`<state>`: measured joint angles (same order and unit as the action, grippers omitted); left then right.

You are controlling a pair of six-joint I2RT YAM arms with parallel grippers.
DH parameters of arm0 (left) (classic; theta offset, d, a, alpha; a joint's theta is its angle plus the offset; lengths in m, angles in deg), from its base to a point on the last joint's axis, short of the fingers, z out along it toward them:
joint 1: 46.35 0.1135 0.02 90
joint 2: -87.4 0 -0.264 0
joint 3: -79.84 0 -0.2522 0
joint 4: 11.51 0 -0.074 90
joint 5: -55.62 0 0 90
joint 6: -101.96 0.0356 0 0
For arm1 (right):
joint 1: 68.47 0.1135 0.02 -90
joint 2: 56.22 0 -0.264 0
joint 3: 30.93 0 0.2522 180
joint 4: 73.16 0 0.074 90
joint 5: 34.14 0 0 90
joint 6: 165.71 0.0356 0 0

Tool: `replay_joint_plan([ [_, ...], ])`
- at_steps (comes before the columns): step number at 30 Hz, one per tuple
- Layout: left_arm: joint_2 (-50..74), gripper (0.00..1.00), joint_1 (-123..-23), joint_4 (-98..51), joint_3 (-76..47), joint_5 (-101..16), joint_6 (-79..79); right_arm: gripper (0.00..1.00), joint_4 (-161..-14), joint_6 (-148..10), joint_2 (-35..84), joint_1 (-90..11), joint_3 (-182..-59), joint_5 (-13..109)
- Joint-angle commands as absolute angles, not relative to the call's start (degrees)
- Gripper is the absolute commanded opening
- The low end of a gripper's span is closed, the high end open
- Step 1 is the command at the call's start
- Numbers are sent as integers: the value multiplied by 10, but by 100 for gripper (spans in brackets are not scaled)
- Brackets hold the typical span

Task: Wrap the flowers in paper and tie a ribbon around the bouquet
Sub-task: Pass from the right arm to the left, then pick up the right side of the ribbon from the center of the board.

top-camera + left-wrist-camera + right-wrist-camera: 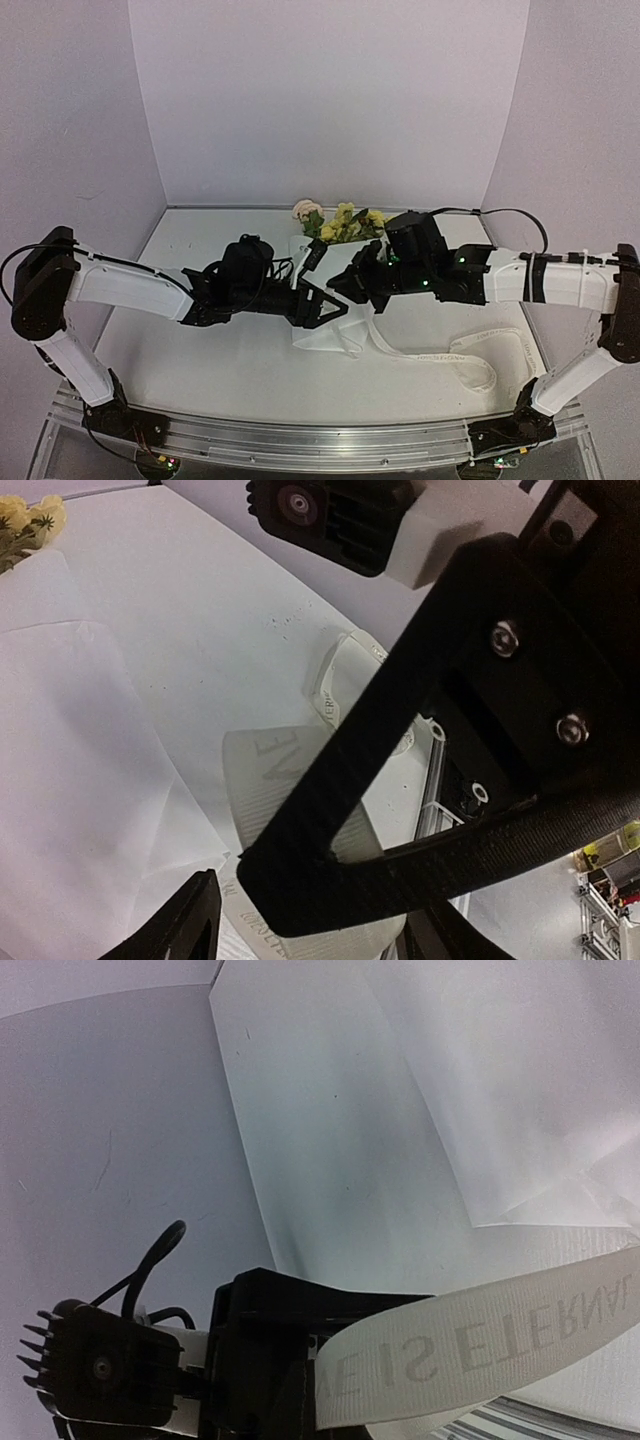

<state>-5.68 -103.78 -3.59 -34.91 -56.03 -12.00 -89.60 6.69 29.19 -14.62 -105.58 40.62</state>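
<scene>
You have two arms on one table (190, 365), their grippers nose to nose at its centre.

From your left:
- **Left gripper (324, 300):** There is one. Its fingers (188, 925) are spread apart above the paper (322, 338). The left wrist view shows the tip of the right gripper (353, 283) and a stretch of the ribbon (275, 780) between those fingers. No grip on either can be confirmed.
- **Paper:** There is one sheet, white and creased. It is folded around the flowers' stems at mid-table under both grippers.
- **Flowers (345, 222):** They rest at the far edge of the paper, heads toward the back wall. There is one pale rose (307, 211) on the left. Beside it is one cluster of yellow blossoms (352, 215), too small to count singly, with green leaves.
- **Right gripper:** There is one, and its jaws are pressed together. You cannot tell whether it pinches the ribbon.
- **Ribbon:** There is one, off-white. It runs from the grippers past the near edge of the paper and loops on the table to your right. Its grey print reads "ME IS ETERNAL" in the right wrist view, with the start hidden. In the left wrist view the lettering is only partly legible.
</scene>
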Motion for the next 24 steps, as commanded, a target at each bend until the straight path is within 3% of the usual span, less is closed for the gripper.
replay_joint_plan([
  [1, -56, 46, -1042, 3, -330, -527, -129, 0, -874, 68, 303, -141, -1080, 404],
  [3, -48, 20, -1042, -3, -338, -484, -145, 5, -875, 59, 301, -140, -1079, 406],
  [4, -36, 5, -1042, -11, -345, -456, -157, 13, -875, 54, 300, -140, -1078, 406],
  [9, 67, 0, -1042, -117, -400, -249, -228, 63, -949, -8, 266, -140, -1065, 439],
  [12, 140, 0, -1042, -223, -423, -138, -267, 81, -1040, -50, 223, -141, -1038, 495],
  [17, 229, 0, -1040, -388, -446, 1, -332, 88, -1167, -65, 146, -167, -937, 613],
  [24, 310, 0, -1037, -556, -479, 134, -447, 82, -1195, -25, 37, -257, -750, 681],
])
